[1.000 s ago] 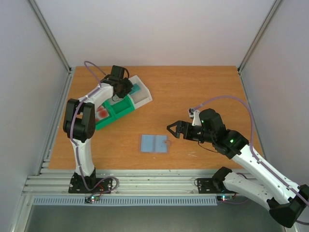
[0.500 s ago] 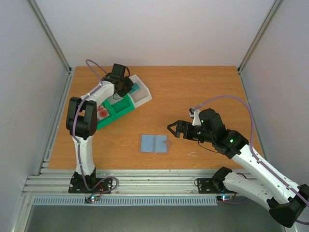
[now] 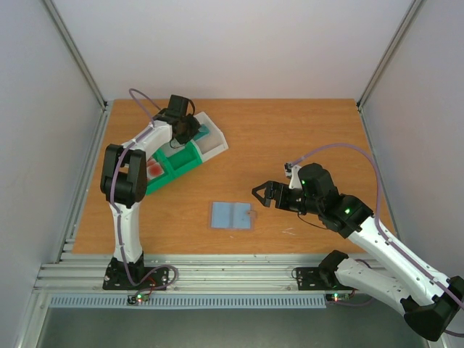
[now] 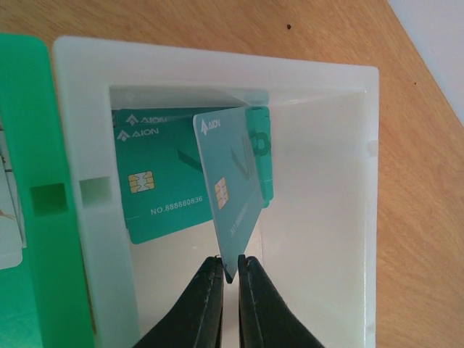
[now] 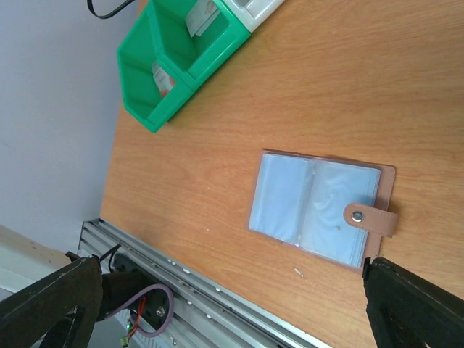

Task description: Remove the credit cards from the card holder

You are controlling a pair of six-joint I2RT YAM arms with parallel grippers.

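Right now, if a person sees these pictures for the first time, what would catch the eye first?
The teal card, pinched by a corner in the left gripper, stands on edge over the tray's white compartment, where more teal cards lie flat. On the table, the blue-grey card holder lies open, and the right gripper hovers open beside it.

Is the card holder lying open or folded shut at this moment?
Open. The card holder lies spread flat on the table, both panels side by side, its snap strap unfastened.
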